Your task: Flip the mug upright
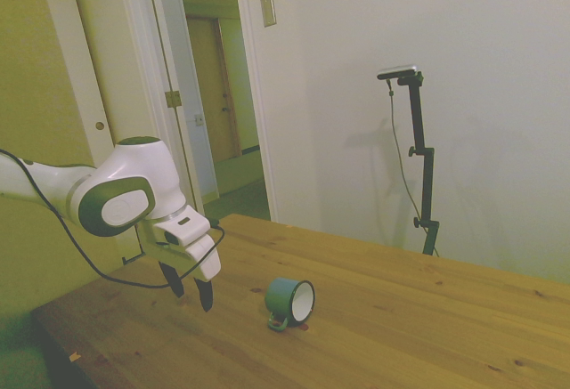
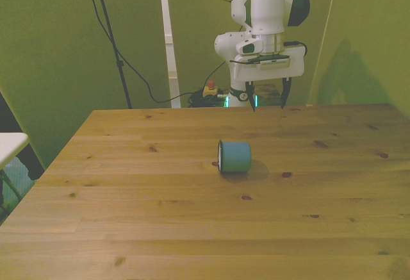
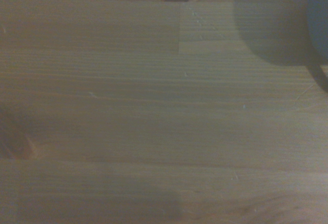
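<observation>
Green mug (image 1: 289,301) lies on its side on the wooden table (image 2: 192,229), in front of the gripper (image 2: 267,96), apart from it. The gripper's fingers are spread and hold nothing.

Arm (image 1: 116,195): glossy white shell, rounded joint housings. Dark grey-green oval cap on the side of the wrist joint; the same dark band rings the upper joint in the front view. Black cable (image 1: 85,251) runs along the forearm and loops beneath the wrist. Gripper (image 2: 268,97): flat white rectangular body, a small dark slot on its side, a dark strip across its face. Two thin black fingers (image 1: 206,295), tapering to narrow tips. Small green-lit point by one finger in the front view.
</observation>
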`<act>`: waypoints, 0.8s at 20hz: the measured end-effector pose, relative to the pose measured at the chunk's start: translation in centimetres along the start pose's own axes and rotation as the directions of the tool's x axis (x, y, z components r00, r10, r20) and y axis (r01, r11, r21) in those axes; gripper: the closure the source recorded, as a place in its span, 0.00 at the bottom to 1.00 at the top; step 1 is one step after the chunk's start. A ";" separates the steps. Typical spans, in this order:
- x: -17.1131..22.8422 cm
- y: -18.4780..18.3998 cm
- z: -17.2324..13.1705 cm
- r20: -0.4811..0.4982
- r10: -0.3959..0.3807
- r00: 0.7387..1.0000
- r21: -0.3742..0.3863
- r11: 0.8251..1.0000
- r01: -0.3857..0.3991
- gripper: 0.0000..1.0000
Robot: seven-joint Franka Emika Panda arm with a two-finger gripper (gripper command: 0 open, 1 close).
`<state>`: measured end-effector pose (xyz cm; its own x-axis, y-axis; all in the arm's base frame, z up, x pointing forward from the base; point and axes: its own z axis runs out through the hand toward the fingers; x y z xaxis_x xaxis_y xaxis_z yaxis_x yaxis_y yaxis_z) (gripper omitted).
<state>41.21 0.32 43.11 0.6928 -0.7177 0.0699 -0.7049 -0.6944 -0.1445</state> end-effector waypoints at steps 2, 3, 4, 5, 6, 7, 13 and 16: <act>0.0 0.1 0.2 0.001 -0.011 1.000 -0.021 1.000 0.011 0.00; 0.3 0.3 0.1 -0.010 -0.013 1.000 -0.027 1.000 0.013 0.00; 1.0 0.5 -0.2 -0.021 -0.002 1.000 -0.020 1.000 0.002 0.00; 2.0 0.7 -0.6 -0.033 0.013 0.999 -0.013 1.000 -0.014 0.00; 3.4 1.2 -1.1 -0.045 0.033 0.998 -0.007 0.999 -0.033 0.00; 5.0 1.7 -1.6 -0.060 0.053 0.997 0.003 0.999 -0.053 0.00; 14.0 4.2 -4.1 -0.083 0.075 0.994 0.056 0.996 -0.071 0.00; 17.3 4.9 -5.0 -0.064 0.065 0.996 0.090 0.994 -0.059 0.00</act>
<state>49.01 -15.74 48.53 0.6342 -0.7633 0.1231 -0.7281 -0.6432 -0.2369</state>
